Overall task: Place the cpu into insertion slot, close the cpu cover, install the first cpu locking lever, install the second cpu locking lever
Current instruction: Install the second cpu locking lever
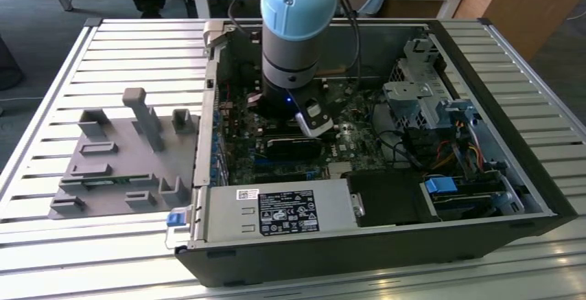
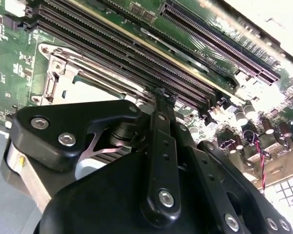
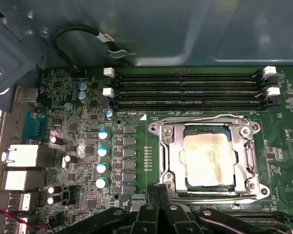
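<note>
Inside the slot (image 3: pixel 207 156) sat the cpu (image 3: pixel 208 160), cover (image 3: pixel 246 155) down over it; pincer (image 3: pixel 158 192) hovered right at its edge, fingers pressed together, gripping nothing.

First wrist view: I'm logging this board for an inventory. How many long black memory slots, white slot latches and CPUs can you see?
memory slots: at least 6
white slot latches: 4
cpu: 1
Total: at least 11

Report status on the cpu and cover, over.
Gripper at the socket's edge, fingers together, holding nothing. Cpu seated in the insertion slot; cpu cover down around it. Nothing in the way.
</note>
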